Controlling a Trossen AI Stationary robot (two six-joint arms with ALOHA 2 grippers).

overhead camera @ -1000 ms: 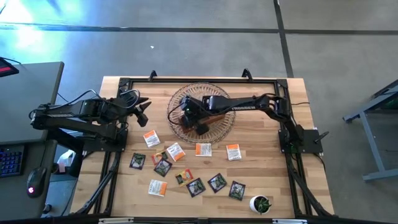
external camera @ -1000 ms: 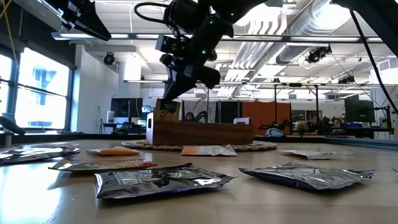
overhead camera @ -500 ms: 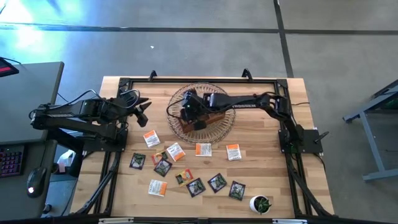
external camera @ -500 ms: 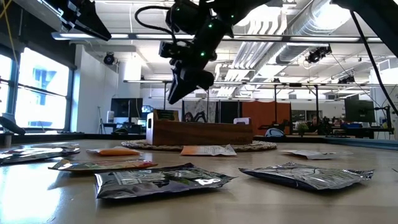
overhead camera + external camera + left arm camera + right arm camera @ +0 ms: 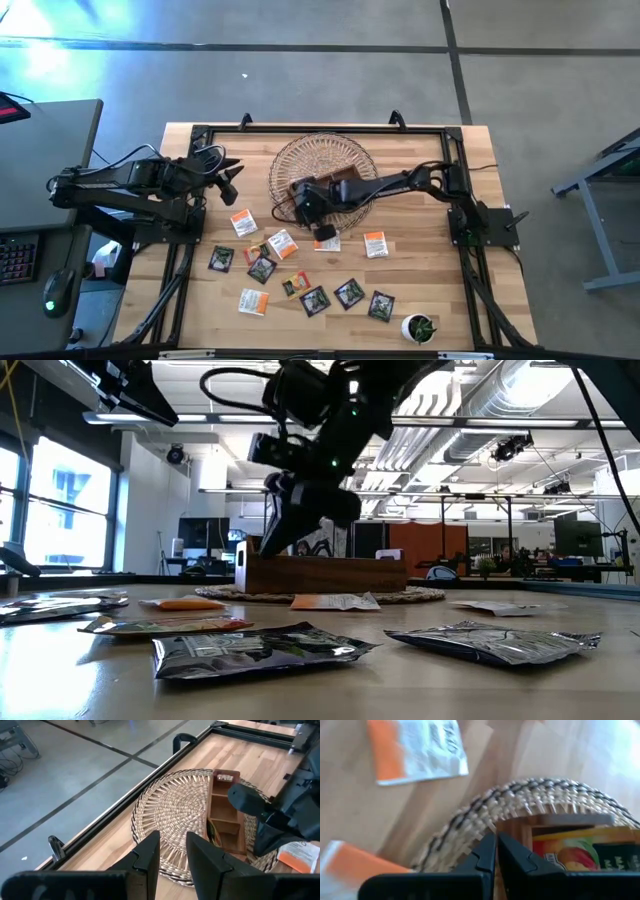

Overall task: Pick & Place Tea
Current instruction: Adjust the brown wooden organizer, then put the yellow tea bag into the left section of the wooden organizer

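The right gripper [image 5: 322,226], fingers nearly closed and empty, had been drawn from over the wooden tray [image 5: 345,187] toward the loose tea sachets [image 5: 300,270]. One sachet was seen lying in the tray, so a fresh pick was judged next. The left gripper [image 5: 228,178] waited slightly parted at the table's left edge.

Both arms are dark, nearly black, with slim links and thick round joints. A black cable loops over the right pincer [image 5: 300,525], and a small green light glows on its wrist. The left pincer [image 5: 172,852] has two flat, matte black fingers.
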